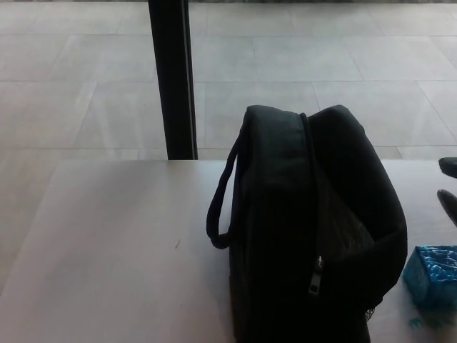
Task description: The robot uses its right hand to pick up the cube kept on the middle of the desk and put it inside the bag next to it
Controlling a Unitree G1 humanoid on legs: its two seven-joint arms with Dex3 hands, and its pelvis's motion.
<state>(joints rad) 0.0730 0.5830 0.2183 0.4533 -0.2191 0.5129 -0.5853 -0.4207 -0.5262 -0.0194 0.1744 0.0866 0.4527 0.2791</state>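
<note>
A black bag (307, 229) stands upright on the white desk (114, 243), its zipper running over the top and a carry strap (220, 204) hanging on its left side. A blue cube (433, 276) rests on the desk just right of the bag, partly cut off by the picture's right edge. Two black fingertips (448, 167) of my right hand (449, 185) enter at the right edge, above the cube and apart from it. My left hand does not show.
A black vertical post (171, 78) stands behind the desk's far edge, left of the bag. Beyond it lies a pale tiled floor (300, 64). Small green marks (421, 323) sit on the desk below the cube.
</note>
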